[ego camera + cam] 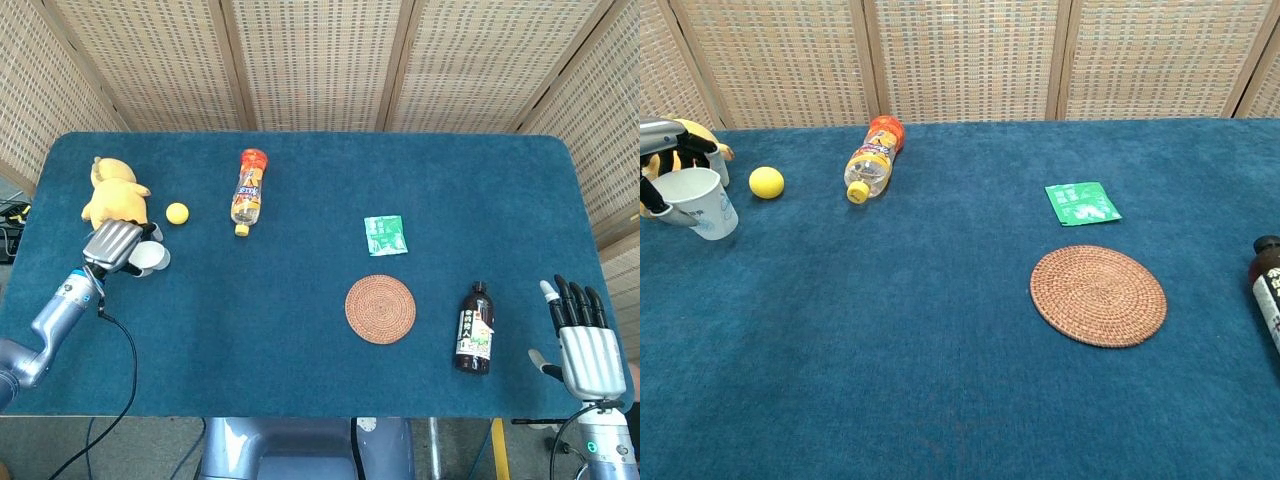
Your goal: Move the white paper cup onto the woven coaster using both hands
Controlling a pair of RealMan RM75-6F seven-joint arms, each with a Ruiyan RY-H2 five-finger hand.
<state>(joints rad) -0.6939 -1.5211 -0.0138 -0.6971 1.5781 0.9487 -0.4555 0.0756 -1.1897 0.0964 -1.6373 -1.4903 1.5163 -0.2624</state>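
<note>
The white paper cup (152, 258) (704, 203) is at the table's left side, tilted, just in front of a yellow plush toy. My left hand (112, 244) (664, 172) grips it from the left, fingers curled around its rim and wall. The round woven coaster (380, 309) (1098, 295) lies flat right of the table's middle, far from the cup, with nothing on it. My right hand (579, 334) hangs over the table's front right corner, fingers straight and apart, holding nothing. The chest view does not show it.
A yellow plush toy (115, 195) and a yellow ball (177, 212) (766, 182) lie close behind the cup. A yellow-capped bottle (248, 190) (870, 158) lies on its side. A green packet (385, 235) (1081, 203) and a dark bottle (475, 328) (1268, 290) flank the coaster.
</note>
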